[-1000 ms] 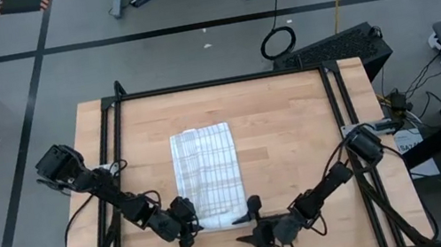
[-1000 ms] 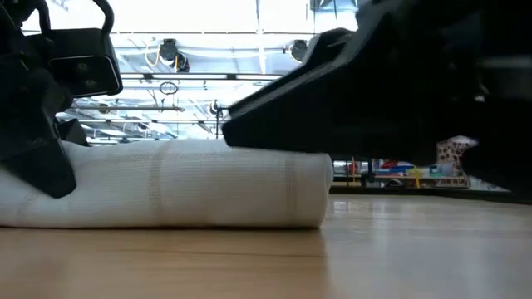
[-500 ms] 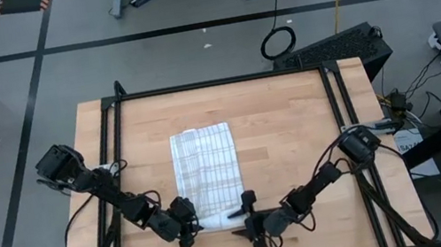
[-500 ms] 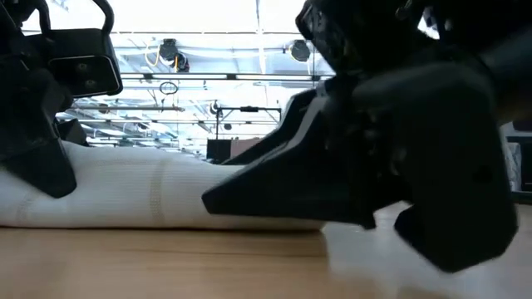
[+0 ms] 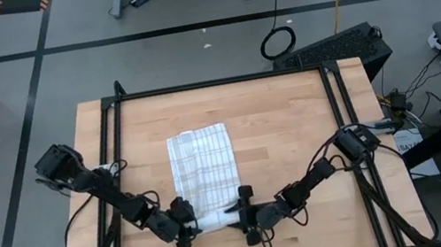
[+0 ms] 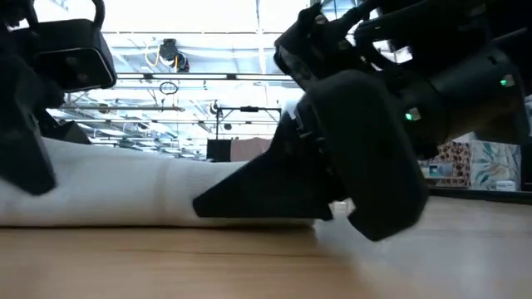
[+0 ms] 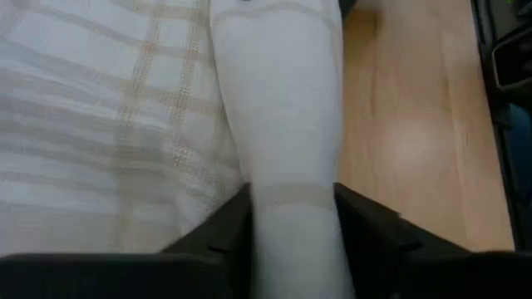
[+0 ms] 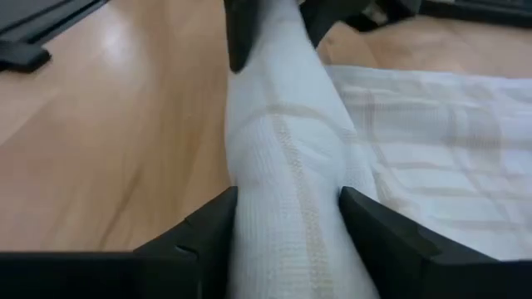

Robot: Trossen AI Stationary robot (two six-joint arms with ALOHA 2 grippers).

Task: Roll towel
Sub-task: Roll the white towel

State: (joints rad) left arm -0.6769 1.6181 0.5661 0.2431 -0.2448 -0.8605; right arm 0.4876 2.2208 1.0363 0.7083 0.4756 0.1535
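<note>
Wrist views: both jaws seemingly clamping the towel's (image 5: 205, 175) rolled edge, ends hidden.

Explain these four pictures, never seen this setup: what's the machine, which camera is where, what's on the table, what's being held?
It is a two-armed robot at a wooden table. One picture looks straight down from above, one looks level across the tabletop, and two come from cameras on the arms' wrists.

On the table lies a white checked towel, spread flat except for its near edge, which is rolled into a tube.

The left gripper is at one end of that roll, and the right gripper is at the other. Each wrist view shows that arm's two dark fingers, one on either side of the roll, so both appear to be gripping it, ready to roll it further.
</note>
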